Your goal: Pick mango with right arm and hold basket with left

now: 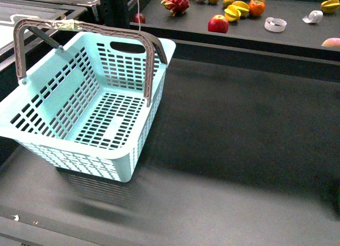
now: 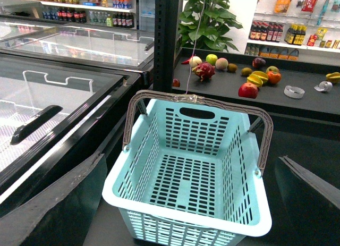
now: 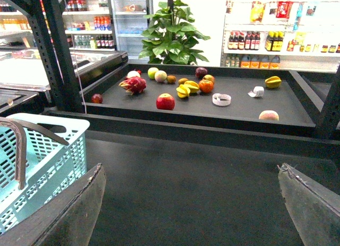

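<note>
The light blue-green basket [image 1: 53, 142] stands empty on the dark table at the left, both grey-brown hoop handles [image 1: 85, 27] raised. In the left wrist view the basket [image 2: 240, 166] lies between and beyond my left gripper's [image 2: 183, 203] wide-apart fingers [image 2: 50, 203], untouched. The mango [image 3: 273, 82], a smooth pinkish-yellow oval, rests at the far right of the raised fruit shelf, also seen as the mango [image 1: 330, 5] in the front view. My right gripper [image 3: 191, 203] is open over bare table, well short of the shelf. Neither arm shows in the front view.
The shelf [image 1: 297, 36] also carries a red apple [image 1: 218, 24], a yellow star fruit [image 1: 234, 12], a dragon fruit [image 1: 175, 3], a peach [image 3: 269, 116] and a tape roll [image 1: 275, 24]. Its raised front edge [image 3: 212, 133] lies between the table and the fruit. Glass freezers [image 2: 58, 86] stand left.
</note>
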You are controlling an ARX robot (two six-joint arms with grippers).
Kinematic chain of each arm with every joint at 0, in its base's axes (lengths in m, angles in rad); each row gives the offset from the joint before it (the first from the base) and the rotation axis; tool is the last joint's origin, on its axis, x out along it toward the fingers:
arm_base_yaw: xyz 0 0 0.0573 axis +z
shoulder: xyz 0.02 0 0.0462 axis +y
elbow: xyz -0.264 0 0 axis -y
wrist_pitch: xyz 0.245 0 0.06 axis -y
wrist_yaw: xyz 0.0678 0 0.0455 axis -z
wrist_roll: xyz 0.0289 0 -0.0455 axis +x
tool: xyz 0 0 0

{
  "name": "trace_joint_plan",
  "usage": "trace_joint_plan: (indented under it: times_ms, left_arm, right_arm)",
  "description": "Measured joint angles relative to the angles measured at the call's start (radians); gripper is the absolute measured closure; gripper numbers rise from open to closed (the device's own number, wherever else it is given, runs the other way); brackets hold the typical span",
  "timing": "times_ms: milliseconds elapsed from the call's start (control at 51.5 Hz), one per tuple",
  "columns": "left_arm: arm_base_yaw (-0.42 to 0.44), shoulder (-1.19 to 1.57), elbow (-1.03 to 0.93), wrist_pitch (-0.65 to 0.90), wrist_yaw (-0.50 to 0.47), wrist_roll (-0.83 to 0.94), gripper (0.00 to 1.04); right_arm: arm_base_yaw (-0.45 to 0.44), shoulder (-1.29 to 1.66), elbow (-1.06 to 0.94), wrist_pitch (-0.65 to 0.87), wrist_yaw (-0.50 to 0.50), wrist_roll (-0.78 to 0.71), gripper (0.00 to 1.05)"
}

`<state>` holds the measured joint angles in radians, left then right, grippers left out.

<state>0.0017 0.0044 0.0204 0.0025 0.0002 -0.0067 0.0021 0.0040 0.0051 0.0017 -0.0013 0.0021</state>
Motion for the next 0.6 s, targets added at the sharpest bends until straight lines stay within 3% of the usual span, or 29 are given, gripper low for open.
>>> trace_joint_plan:
  times_ms: [447,505,563,602]
  left_arm:
    - [-0.002,0.000,0.000,0.001,-0.008,-0.001,0.06]
    - [-0.077,0.050,-0.005,0.114,-0.205,-0.028,0.06]
    - [-0.166,0.184,-0.003,0.301,-0.473,-0.090,0.06]
    - [-0.176,0.318,-0.001,0.404,-0.532,-0.143,0.06]
  right_arm:
    - [0.000,0.000,0.000,0.000,0.000,0.000,0.08]
    - [0.000,0.000,0.000,0.000,0.000,0.000,0.08]
    - [0.000,0.000,0.000,0.000,0.000,0.000,0.08]
    - [0.000,0.000,0.000,0.000,0.000,0.000,0.08]
